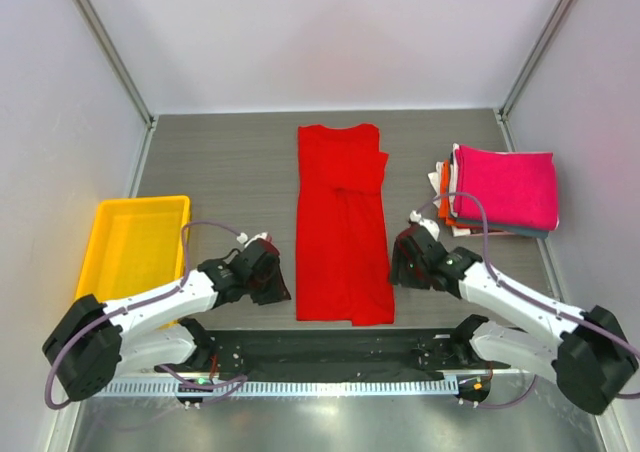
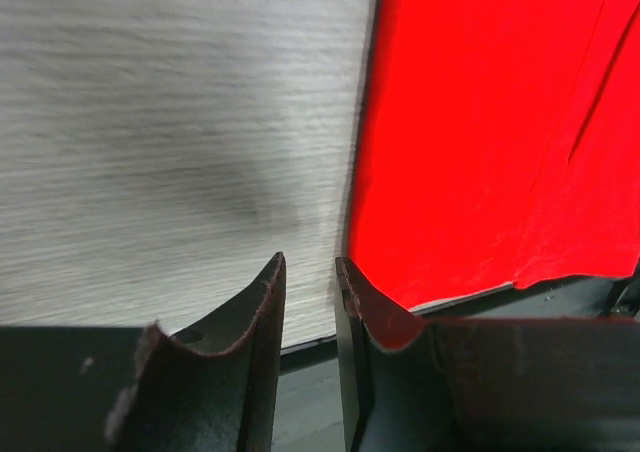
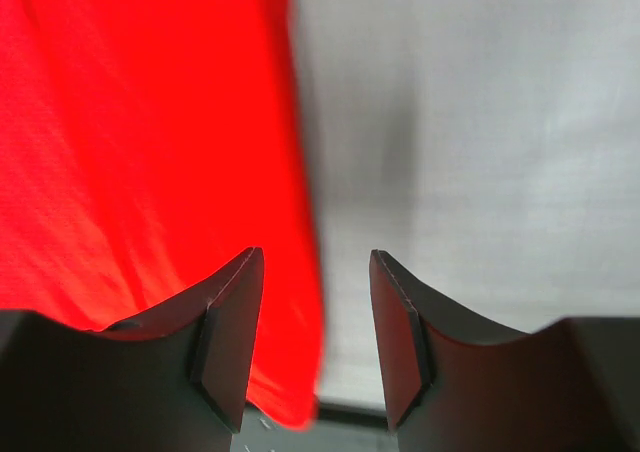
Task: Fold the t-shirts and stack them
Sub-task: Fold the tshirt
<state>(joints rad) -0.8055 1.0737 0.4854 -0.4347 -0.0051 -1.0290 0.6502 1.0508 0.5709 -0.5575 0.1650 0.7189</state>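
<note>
The red t-shirt [image 1: 342,222] lies folded lengthwise into a long strip down the middle of the table. It also fills the right of the left wrist view [image 2: 500,122] and the left of the right wrist view [image 3: 140,132]. My left gripper [image 1: 272,284] is just left of its near left corner, jaws slightly apart and empty [image 2: 310,272]. My right gripper [image 1: 402,264] is just right of its near right edge, open and empty [image 3: 315,272]. A stack of folded shirts with the magenta-pink one [image 1: 505,184] on top sits at the right; orange, white and grey-blue edges show beneath.
A yellow plastic tray [image 1: 135,244] stands at the left. The dark mounting rail [image 1: 330,354] runs along the near edge. White walls and metal corner posts enclose the table.
</note>
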